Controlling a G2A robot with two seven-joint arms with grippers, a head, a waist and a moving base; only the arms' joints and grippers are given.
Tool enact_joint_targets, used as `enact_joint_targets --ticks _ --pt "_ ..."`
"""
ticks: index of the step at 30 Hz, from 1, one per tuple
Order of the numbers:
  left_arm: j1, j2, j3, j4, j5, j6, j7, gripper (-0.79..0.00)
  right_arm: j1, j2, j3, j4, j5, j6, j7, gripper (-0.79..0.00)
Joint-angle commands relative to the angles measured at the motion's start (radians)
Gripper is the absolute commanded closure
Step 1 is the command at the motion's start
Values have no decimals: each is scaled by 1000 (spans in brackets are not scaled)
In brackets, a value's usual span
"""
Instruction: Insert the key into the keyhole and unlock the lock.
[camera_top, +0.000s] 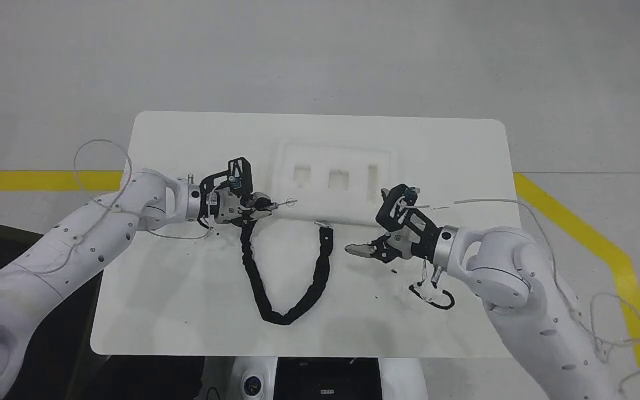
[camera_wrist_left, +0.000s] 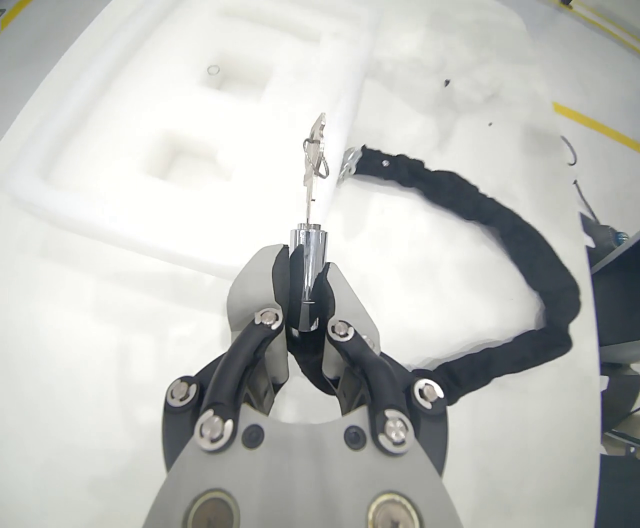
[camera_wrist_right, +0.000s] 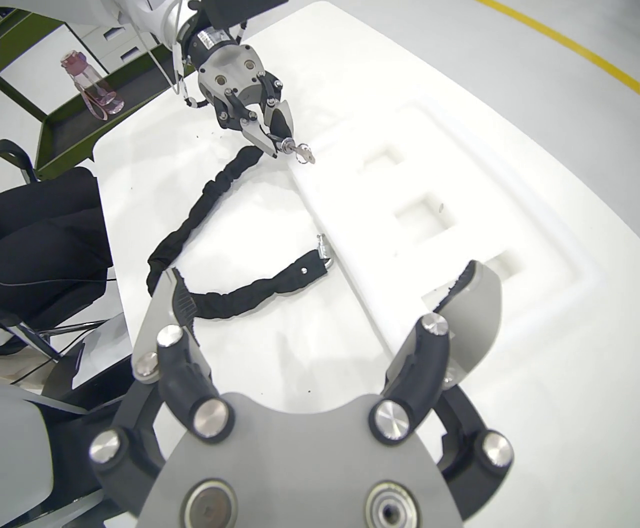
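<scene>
Left wrist view: key (camera_wrist_left: 313, 167) straight out from lock (camera_wrist_left: 310, 260)

We find bare table (camera_top: 365, 305) open between the chain lock (camera_top: 262, 290) loop and the right gripper (camera_wrist_right: 322, 275). The foam tray (camera_top: 300, 160) lies well below the key (camera_top: 287, 203) head.

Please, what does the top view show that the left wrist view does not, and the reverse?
Top view: the right gripper, open, near the black chain's free end. Left wrist view: the key, its blade seated in the lock cylinder, and a small ring in a recess of the white foam tray. Both: the left gripper clamped on the cylinder, the chain, the tray.
</scene>
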Motion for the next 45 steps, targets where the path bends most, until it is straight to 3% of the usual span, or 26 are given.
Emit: enact_joint_targets --ticks 1,2,3,4,17,29,38,45 --pt "9 -3 -8 -1 6 11 -8 -108 -13 2 16 1 -3 -4 -16 -785" --pt "14 -5 -13 -1 8 13 -10 -489 -20 4 24 1 -6 -7 -26 -785" --pt "18 -6 -18 -1 8 12 -9 -739 -26 5 34 3 -8 -8 -41 -785" --pt "24 -7 -25 0 3 11 -1 -785 -33 6 43 6 -12 -10 -55 -785" --pt "48 -4 -163 44 -28 -53 187 -785 -88 18 201 79 -109 -32 -318 -785" --pt "-15 -50 -271 186 -19 -101 331 -785 -33 19 272 185 -261 12 -492 -785" --pt "-34 -80 -319 259 40 -115 393 -785 12 19 286 212 -331 39 -529 -785" --pt "-30 -82 -343 270 79 -100 408 -784 29 18 285 216 -334 30 -538 -784"
